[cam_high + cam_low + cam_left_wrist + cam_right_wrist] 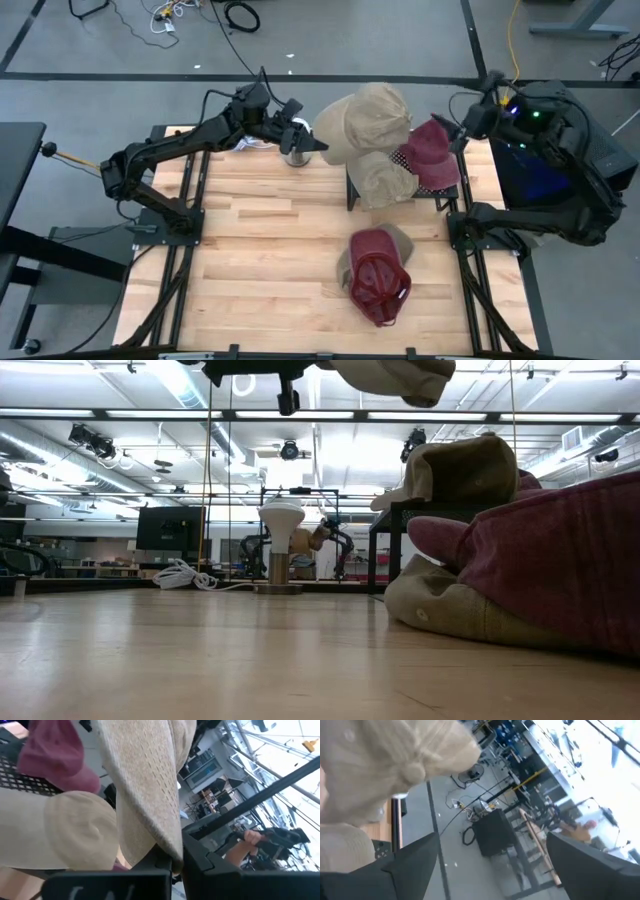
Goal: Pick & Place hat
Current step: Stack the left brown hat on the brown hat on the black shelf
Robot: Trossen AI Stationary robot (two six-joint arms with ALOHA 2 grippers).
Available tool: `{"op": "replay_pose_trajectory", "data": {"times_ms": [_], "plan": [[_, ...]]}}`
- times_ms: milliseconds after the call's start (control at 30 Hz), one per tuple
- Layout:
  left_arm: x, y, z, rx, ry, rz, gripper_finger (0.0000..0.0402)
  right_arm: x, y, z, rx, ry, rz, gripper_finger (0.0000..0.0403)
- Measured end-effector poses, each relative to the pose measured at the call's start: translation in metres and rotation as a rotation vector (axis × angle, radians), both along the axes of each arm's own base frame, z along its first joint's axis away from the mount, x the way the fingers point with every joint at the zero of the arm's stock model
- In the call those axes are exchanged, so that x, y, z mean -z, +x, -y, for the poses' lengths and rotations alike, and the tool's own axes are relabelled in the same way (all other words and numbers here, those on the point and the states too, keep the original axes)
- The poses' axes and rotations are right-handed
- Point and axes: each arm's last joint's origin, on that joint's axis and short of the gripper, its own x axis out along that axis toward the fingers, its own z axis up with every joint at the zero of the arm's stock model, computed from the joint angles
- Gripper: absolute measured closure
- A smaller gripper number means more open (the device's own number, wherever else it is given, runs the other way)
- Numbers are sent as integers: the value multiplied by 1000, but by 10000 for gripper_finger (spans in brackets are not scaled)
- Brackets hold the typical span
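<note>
left gripper (312, 143): clamped tight on the brim of the tan hat (365, 122), which hung above the rack (352, 190), probably mid-carry
right gripper (456, 133): fingers wide apart, empty, beside the maroon hat (433, 152) on the rack
placed hats: red cap (379, 281) on a tan one, front of table
surface: light wood table (260, 250), small stand (280, 550) at the back
room: open lab, ceiling lights, cables on floor
</note>
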Motion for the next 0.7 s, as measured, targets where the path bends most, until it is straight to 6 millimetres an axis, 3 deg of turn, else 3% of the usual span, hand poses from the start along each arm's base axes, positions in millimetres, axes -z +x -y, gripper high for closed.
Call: {"op": "replay_pose_trajectory", "data": {"times_ms": [367,700], "plan": [[0,9,25,80,-11,-3,382,4,50,10,-240,-50,-26,44],[-2,0,6,46,-11,5,381,4,67,-11,-394,-98,-35,62]]}}
